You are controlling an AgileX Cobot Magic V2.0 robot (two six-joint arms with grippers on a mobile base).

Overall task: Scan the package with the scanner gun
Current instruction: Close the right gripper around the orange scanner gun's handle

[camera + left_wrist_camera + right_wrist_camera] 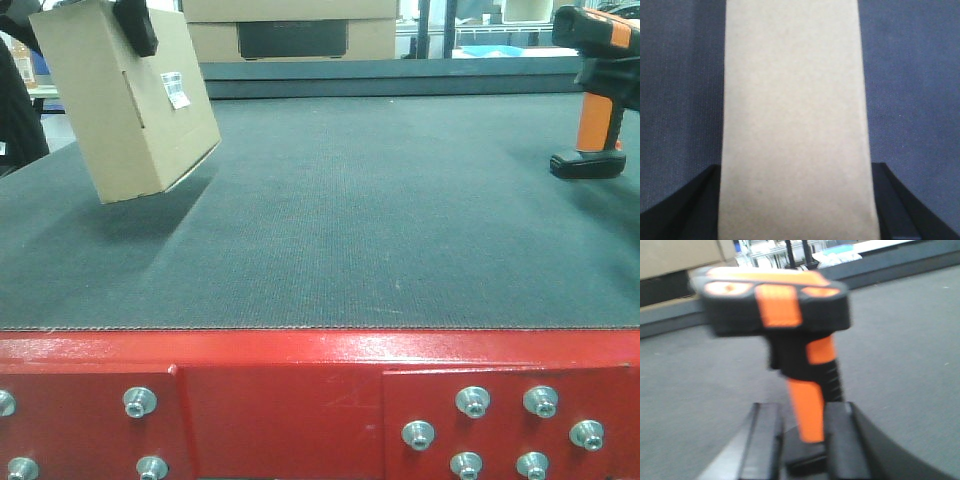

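Package tilted above dark belt.

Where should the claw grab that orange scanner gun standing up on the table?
The slim orange handle, under the wide head, coming in level from the right, where the right claw is: the scanner gun stands upright on its base.

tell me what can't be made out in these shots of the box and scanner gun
Label on the box: front view, print too small to read.
Left gripper: left wrist view, the box fills the middle of the frame and hides the contact; front view, top edge cuts it off.
Scanner gun: right wrist view, blurred; front view, right edge crops its head.
Right gripper: whether its fingers press the handle is unclear.
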